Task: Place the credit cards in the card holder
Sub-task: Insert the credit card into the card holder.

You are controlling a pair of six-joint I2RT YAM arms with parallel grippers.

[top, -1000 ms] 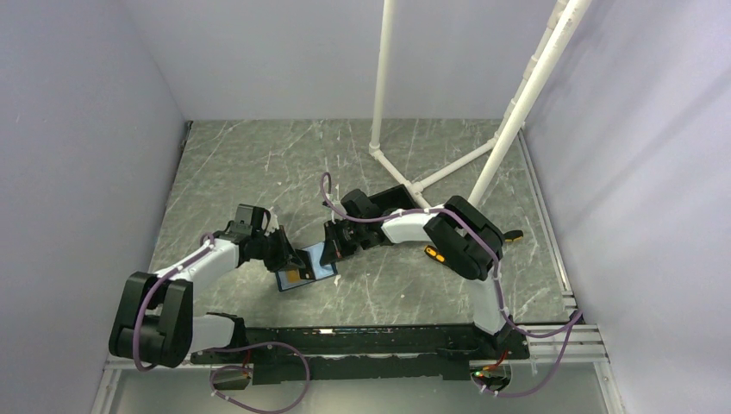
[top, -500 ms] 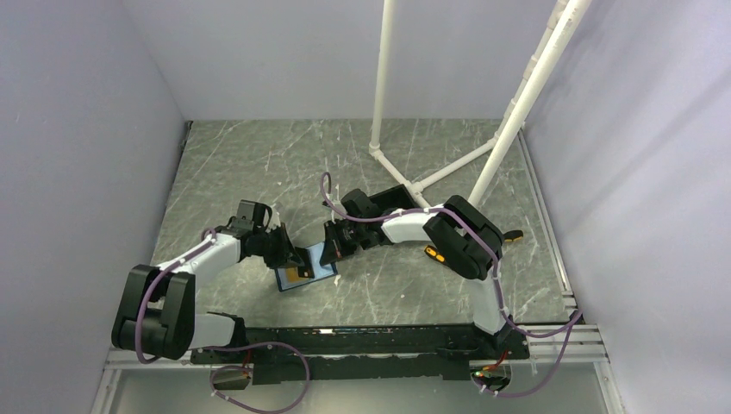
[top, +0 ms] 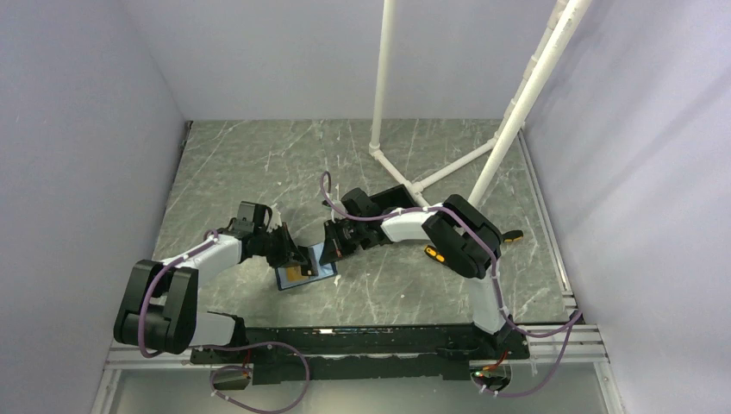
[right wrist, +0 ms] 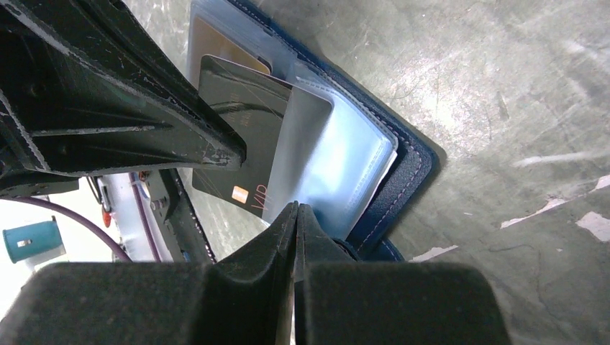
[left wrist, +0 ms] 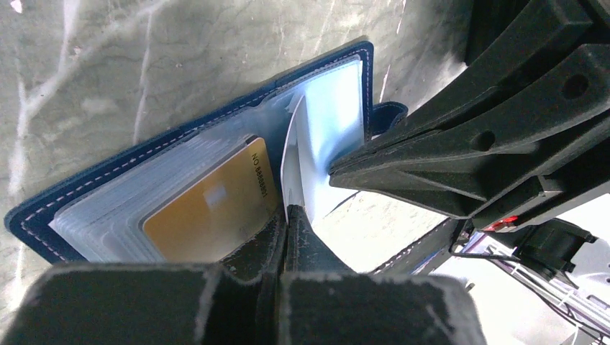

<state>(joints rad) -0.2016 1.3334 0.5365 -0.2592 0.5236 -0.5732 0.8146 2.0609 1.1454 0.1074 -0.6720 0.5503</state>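
The dark-blue card holder [top: 307,279] lies open on the table between my two grippers, its clear sleeves fanned out. An orange-gold card [left wrist: 208,208] sits in one sleeve. My left gripper [left wrist: 288,210] is shut on a second card [left wrist: 293,158], whitish on this face and seen nearly edge-on, its far end inside a sleeve. In the right wrist view that card [right wrist: 237,136] shows a dark face with a chip and "VIP". My right gripper [right wrist: 296,208] is shut on a clear sleeve [right wrist: 338,165] of the holder [right wrist: 413,162] and holds it up.
A white pipe frame [top: 431,181] stands at the back right. A black open box [top: 392,197] lies behind the right arm. An orange handle tip [top: 515,235] shows by the right arm's elbow. Grey walls close in left and right.
My left gripper has hardly moved. The right arm and the holder have hardly moved.
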